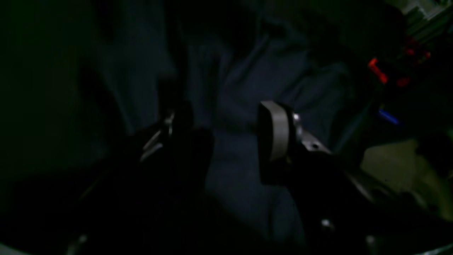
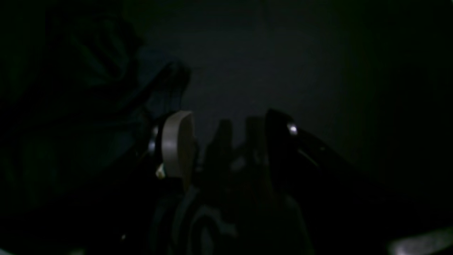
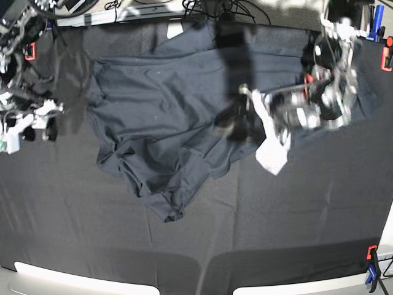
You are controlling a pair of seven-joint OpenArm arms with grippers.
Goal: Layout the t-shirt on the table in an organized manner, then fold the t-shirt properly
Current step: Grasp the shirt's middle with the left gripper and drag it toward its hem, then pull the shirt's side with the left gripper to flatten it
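The dark navy t-shirt (image 3: pixel 159 117) lies wrinkled and spread across the upper middle of the black table (image 3: pixel 276 215), with a bunched corner toward the front. My left gripper (image 3: pixel 236 121) hangs over the shirt's right side, blurred. In the left wrist view the left gripper (image 1: pixel 223 131) is open, its fingers (image 1: pixel 277 131) apart, with bluish shirt folds (image 1: pixel 244 78) beneath and between them. My right gripper (image 3: pixel 44 126) is at the far left, off the shirt. In the right wrist view the right gripper (image 2: pixel 226 141) is open over black cloth, with shirt folds (image 2: pixel 92 106) to its left.
Orange clamps sit at the table's corners (image 3: pixel 29 51) (image 3: pixel 385 58) (image 3: pixel 371 252), and a blue clamp (image 3: pixel 370 276) at the front right. Cables and gear lie along the back edge (image 3: pixel 202 7). A red clamp (image 1: pixel 378 71) shows in the left wrist view.
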